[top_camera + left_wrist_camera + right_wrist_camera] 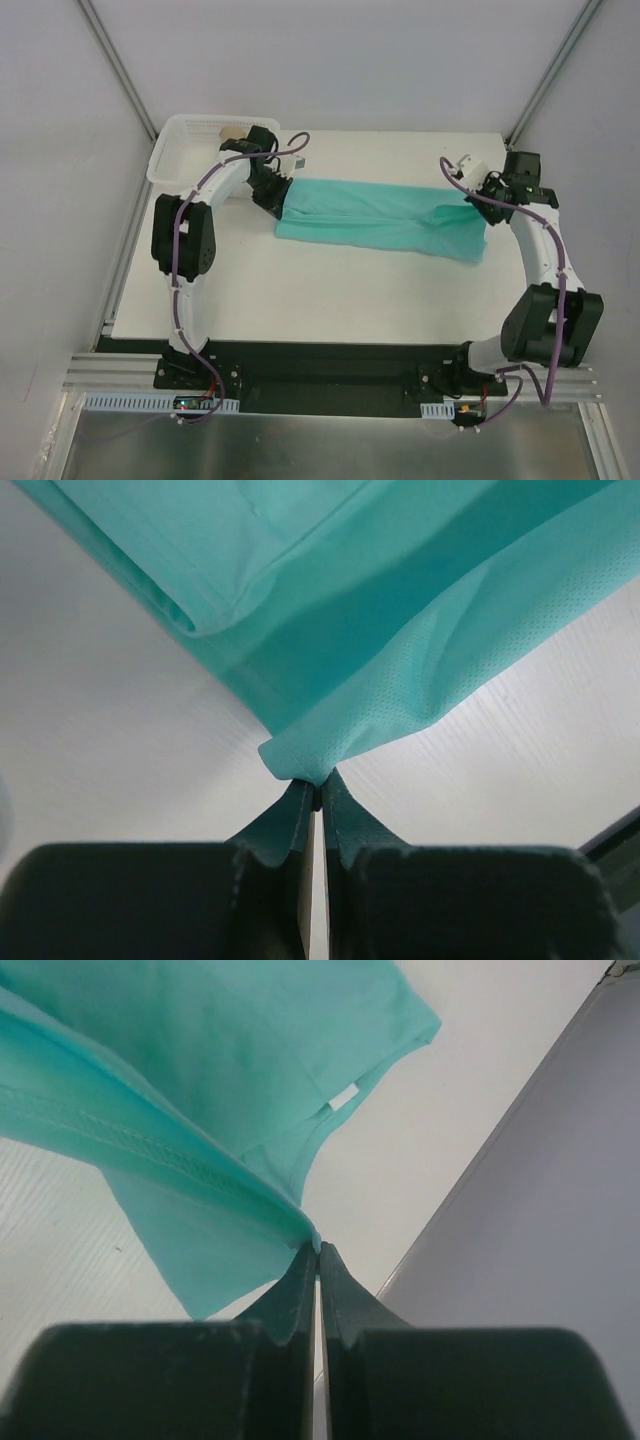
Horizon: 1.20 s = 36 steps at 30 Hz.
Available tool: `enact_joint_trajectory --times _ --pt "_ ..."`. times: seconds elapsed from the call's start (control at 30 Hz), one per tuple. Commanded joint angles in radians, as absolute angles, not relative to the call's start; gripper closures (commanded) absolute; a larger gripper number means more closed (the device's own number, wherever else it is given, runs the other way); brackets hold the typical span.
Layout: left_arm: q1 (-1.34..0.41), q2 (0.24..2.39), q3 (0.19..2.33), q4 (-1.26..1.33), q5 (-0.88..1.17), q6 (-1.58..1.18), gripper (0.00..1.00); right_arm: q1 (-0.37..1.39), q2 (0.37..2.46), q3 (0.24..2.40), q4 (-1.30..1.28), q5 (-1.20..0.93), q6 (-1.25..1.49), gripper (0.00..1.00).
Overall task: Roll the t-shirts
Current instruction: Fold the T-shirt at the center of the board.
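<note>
Soft teal-green cloth t-shirt [380, 215] folded into a long strip, lying across the far half of the white bench [300, 290]. Left pincer [316, 780] clamped on its left corner, right pincer [318, 1248] clamped on its right hem. Tan lump [232, 131] in white plastic basket [175, 150] mostly hidden behind left arm [185, 240]

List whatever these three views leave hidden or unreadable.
- Top external: the left gripper pinching the teal t-shirt is hidden under its own wrist.
- Top external: a tan item in the white basket is half covered by the left arm, too small to identify.
- Both wrist views: frame edges cut off most of the t-shirt.
- Right wrist: the white neck tag is too small to read.
</note>
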State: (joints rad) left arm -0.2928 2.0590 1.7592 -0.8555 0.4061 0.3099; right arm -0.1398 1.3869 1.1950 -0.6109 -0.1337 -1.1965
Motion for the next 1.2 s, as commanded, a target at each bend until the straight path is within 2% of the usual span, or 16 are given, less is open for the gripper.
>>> enact_joint_trajectory --times 0.0,0.53,0.57,0.6,0.67,0.73,0.77,1.0,1.17 --pt "-0.288 2.106 1.844 -0.881 0.351 0.305 1.00 -0.146 1.500 1.331 -0.528 -0.110 -1.175 0.99" --pt "-0.287 2.237 2.014 -0.862 0.229 0.282 1.00 -0.088 1.893 1.652 -0.541 -0.084 -1.247 0.99" --pt "-0.287 2.240 2.017 -0.858 0.212 0.273 0.92 -0.084 1.911 1.663 -0.543 -0.071 -1.246 0.99" --pt "-0.287 2.240 2.020 -0.857 0.201 0.268 0.89 -0.072 1.930 1.680 -0.545 -0.045 -1.226 0.94" --pt "-0.287 2.217 2.017 -0.856 0.186 0.265 0.85 -0.064 1.970 1.736 -0.538 0.033 -1.188 0.69" --pt "-0.288 2.189 1.990 -0.856 0.181 0.262 0.79 -0.063 1.962 1.776 -0.541 0.058 -1.110 0.61" --pt "-0.288 2.153 1.976 -0.856 0.181 0.259 0.70 -0.063 1.950 1.773 -0.552 0.055 -1.088 0.56" --pt "-0.291 2.088 1.856 -0.853 0.242 0.273 0.58 -0.096 1.824 1.596 -0.722 -0.057 -1.011 0.52" --pt "-0.298 2.158 1.862 -0.851 0.262 0.264 0.57 -0.150 1.847 1.522 -0.853 -0.112 -1.000 0.49"
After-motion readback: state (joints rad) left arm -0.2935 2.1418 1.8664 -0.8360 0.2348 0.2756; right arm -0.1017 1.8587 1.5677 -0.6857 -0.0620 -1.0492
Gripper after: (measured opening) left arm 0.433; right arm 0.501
